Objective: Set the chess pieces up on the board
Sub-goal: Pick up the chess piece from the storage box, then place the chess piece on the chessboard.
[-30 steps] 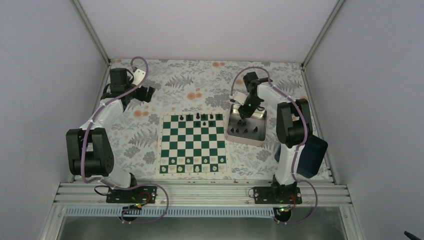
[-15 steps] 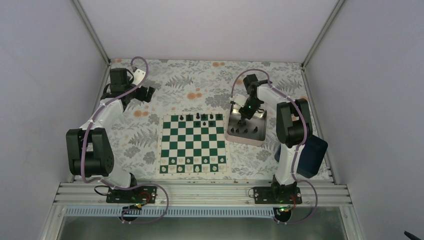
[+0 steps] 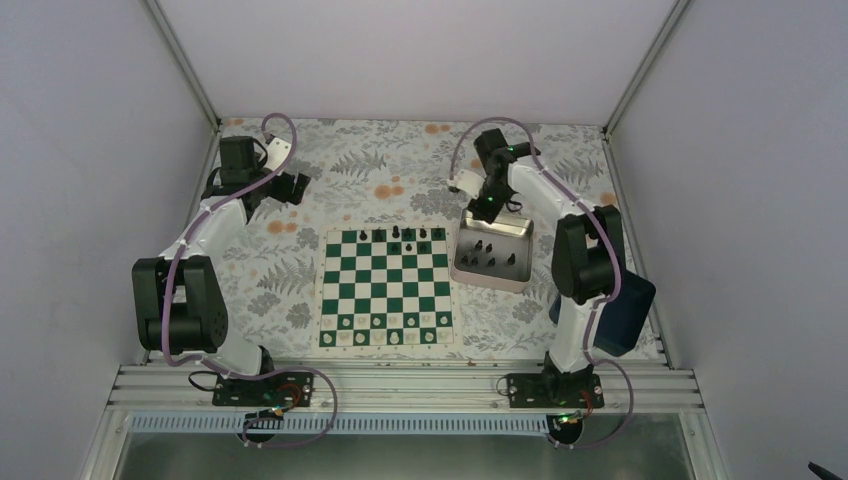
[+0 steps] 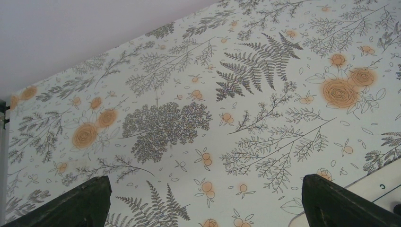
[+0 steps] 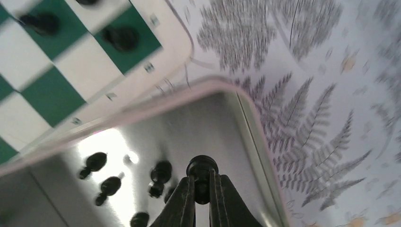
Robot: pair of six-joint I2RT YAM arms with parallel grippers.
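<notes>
The green and white board lies mid-table, with several black chess pieces along its far row and small white pieces along its near row. Several more black pieces lie in the silvery tray right of the board. My right gripper hovers over the tray's far end, shut on a black chess piece held base outward above the tray floor. The board's corner shows in the right wrist view. My left gripper is open and empty over the bare cloth, far left of the board; its fingers stand wide apart.
A dark blue box sits by the right arm's base. The floral tablecloth covers the table. Grey walls close in the left, right and far sides.
My right gripper has risen and pulled back from the tray's middle toward its far edge, carrying a black piece. The left arm has not moved.
</notes>
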